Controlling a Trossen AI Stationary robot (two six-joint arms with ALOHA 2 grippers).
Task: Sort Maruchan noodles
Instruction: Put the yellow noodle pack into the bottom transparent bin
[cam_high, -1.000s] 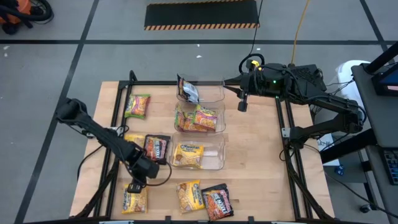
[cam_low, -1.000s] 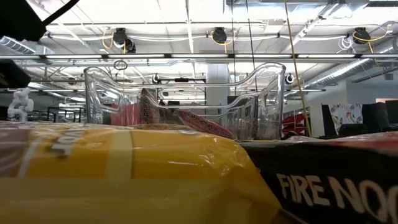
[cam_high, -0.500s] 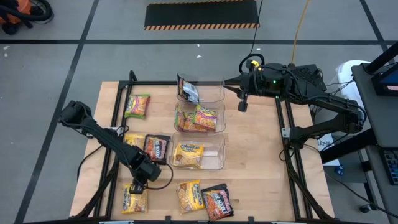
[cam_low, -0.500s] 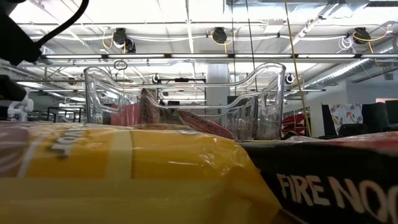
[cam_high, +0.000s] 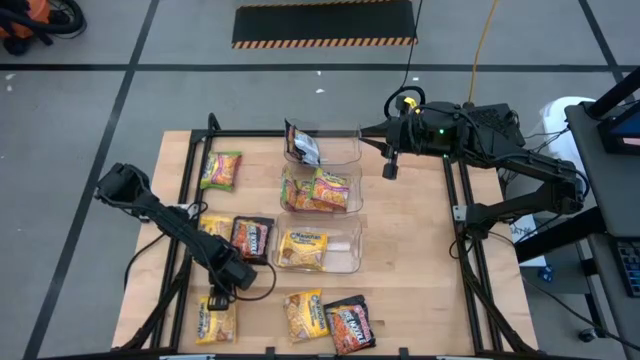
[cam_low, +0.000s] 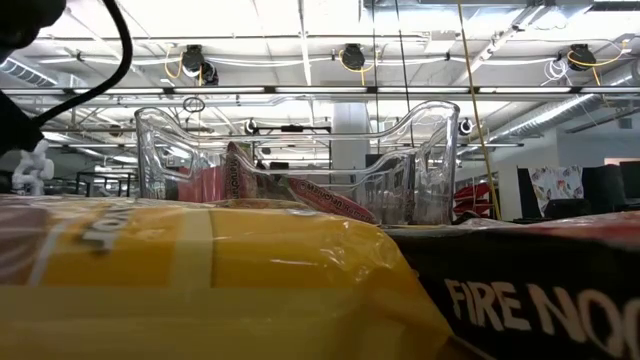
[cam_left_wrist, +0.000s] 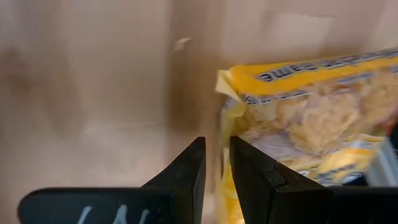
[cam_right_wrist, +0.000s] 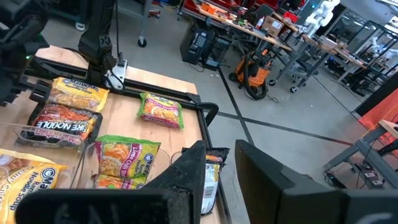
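Note:
Maruchan noodle packets lie flat on the wooden table. At the near left is a yellow packet (cam_high: 216, 321) (cam_left_wrist: 311, 112), and my left gripper (cam_high: 214, 301) (cam_left_wrist: 216, 146) stands slanting down just over its far edge, open by a narrow gap with the packet's edge between the fingers. Another yellow packet (cam_high: 305, 314) and a dark one (cam_high: 349, 323) lie near the front edge. A dark packet (cam_high: 252, 238) and a green-yellow one (cam_high: 221, 170) lie on the left. My right gripper (cam_high: 388, 170) (cam_right_wrist: 221, 152) hangs high at the far right, open and holding nothing.
Three clear bins stand in a row down the table's middle: the far one (cam_high: 335, 147) holds a dark packet on edge, the middle one (cam_high: 318, 190) green-yellow packets, the near one (cam_high: 345, 247) a yellow packet. Black frame rails (cam_high: 465, 260) run along both sides.
My left gripper has come down and a little toward the near edge, onto the yellow packet at the near left, rolling slightly as it sank. My right arm has kept still. No packet has moved.

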